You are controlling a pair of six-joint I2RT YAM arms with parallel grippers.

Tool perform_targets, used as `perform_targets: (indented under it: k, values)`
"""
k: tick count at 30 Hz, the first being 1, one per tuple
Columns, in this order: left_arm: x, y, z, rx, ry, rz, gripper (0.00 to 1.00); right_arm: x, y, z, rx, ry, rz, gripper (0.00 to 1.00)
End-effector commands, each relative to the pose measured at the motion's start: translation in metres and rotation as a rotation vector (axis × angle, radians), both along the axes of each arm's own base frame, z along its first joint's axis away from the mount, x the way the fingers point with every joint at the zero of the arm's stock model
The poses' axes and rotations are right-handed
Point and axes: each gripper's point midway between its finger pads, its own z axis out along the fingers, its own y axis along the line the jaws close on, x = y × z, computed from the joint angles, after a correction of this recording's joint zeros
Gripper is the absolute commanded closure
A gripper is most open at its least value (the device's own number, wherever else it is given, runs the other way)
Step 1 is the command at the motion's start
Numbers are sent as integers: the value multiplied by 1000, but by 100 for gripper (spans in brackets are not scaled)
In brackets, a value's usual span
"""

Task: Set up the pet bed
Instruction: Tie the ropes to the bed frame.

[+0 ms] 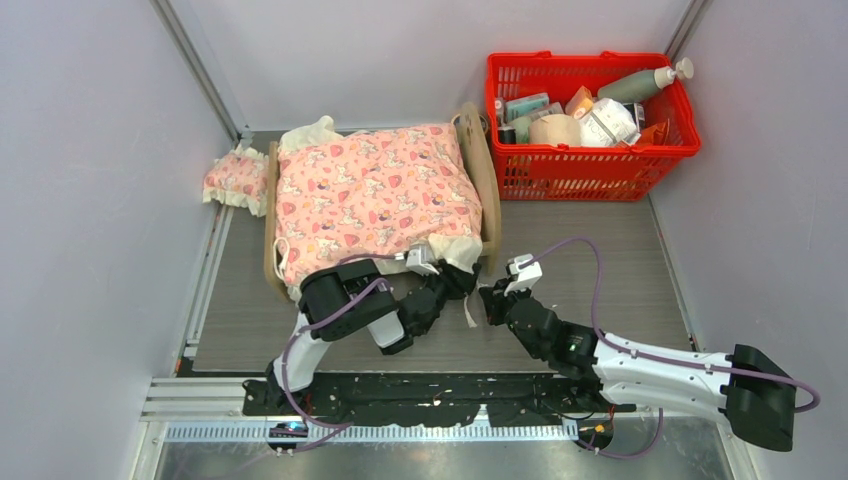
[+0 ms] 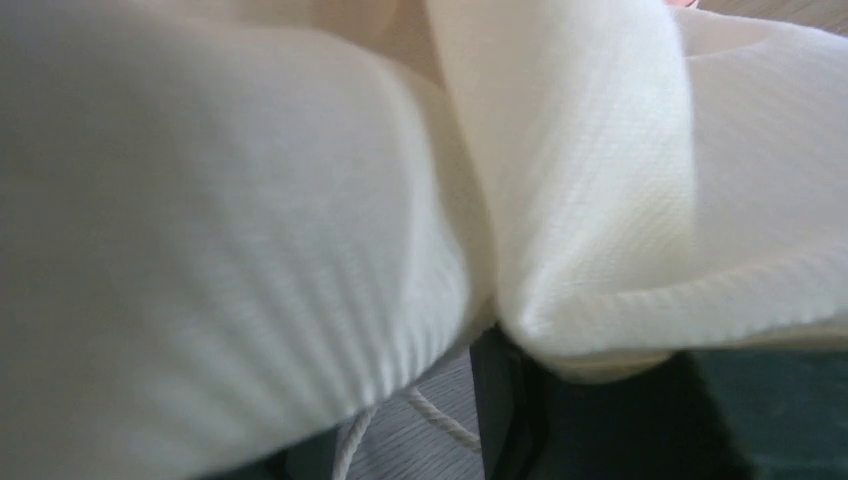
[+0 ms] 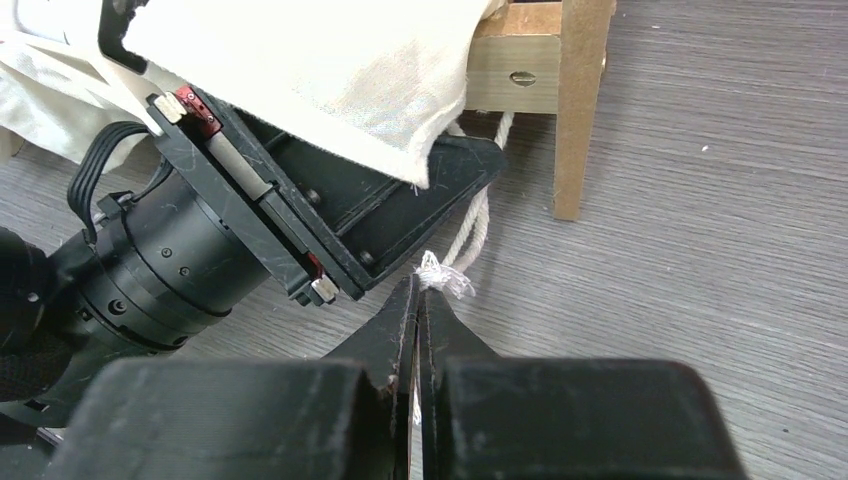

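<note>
Left hand (image 1: pixel 455 282), reaching under the near right corner of the bed: its fingers are standing apart, with the cream frill of the pink patterned blanket (image 1: pixel 375 190) lying between and over them. The cloth is hiding the tips, so whether it is gripped cannot be told.

Right hand (image 3: pixel 418 298), fingers pressed fully together, is hovering low just beside the left hand. The frayed end of a thin white cord (image 3: pixel 470 225) is lying at its tips, but a pinch cannot be confirmed.

Both hands are facing the small light plywood pet bed (image 1: pixel 488 190), which is sitting directly beyond them on the grey wood-grain table (image 1: pixel 600 270) under the blanket. Its long axis appears to be running left to right, across the arms' reach. The left hand is the nearer, so any tidying of the blanket would likely fall to it.
</note>
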Motion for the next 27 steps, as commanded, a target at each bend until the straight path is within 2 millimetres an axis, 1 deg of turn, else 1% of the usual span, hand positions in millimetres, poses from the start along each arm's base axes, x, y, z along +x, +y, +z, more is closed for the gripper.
perform_targets:
  k: [1, 2, 4, 6, 8, 9, 11, 12, 13, 14, 15, 16, 17, 20, 21, 22, 23, 24, 25, 26, 27]
  values:
    - [10, -4, 7, -11, -23, 15, 54, 2, 0, 13, 25, -30, -8, 95]
    - [10, -4, 7, -5, -28, 9, 61, 2, 0, 12, 26, -31, -10, 95]
    - [7, -3, 9, -8, -26, -2, 82, 3, -2, 12, 25, -34, -17, 95]
    - [1, 3, 9, -14, -10, -18, 100, 4, -4, 14, 20, -42, -29, 95]
    - [-8, 10, 13, -16, -3, -36, 100, 9, -7, 19, 25, -62, -55, 95]
    - [-12, 15, 12, -9, 3, -41, 100, 11, -7, 22, 24, -71, -54, 95]
    - [-17, 22, 18, -6, -3, -50, 100, 18, -4, 32, 30, -93, -54, 95]
    - [-20, 24, 21, -2, -13, -54, 100, 23, -4, 33, 21, -97, -63, 95]
    - [-22, 25, 25, 2, -22, -59, 100, 27, 2, 43, 21, -110, -46, 95]
    - [-24, 26, 27, 11, -32, -63, 100, 31, 2, 42, 0, -105, -49, 95]
    - [-26, 26, 31, 14, -44, -69, 100, 35, 7, 52, -3, -120, -36, 95]
    - [-28, 26, 32, 17, -48, -80, 100, 38, 9, 52, -13, -121, -33, 95]
    - [-29, 27, 33, 16, -49, -89, 100, 39, 14, 56, -13, -128, -10, 95]
    - [-37, 28, 34, 30, -57, -114, 100, 44, 20, 54, -16, -118, 5, 95]
    - [-39, 28, 33, 35, -59, -122, 100, 44, 22, 48, -19, -107, 22, 95]
    - [-41, 30, 32, 41, -59, -124, 100, 48, 22, 49, -1, -115, 17, 95]
    - [-43, 31, 32, 45, -59, -126, 100, 48, 27, 45, 1, -102, 40, 95]
    - [-45, 31, 31, 51, -61, -133, 100, 53, 28, 49, 22, -115, 42, 95]
    - [-46, 30, 32, 54, -67, -142, 100, 52, 34, 45, 20, -108, 72, 95]
    - [-48, 30, 34, 54, -70, -148, 100, 54, 39, 48, 37, -116, 91, 95]
    - [-49, 31, 33, 56, -69, -149, 100, 55, 41, 44, 33, -103, 93, 95]
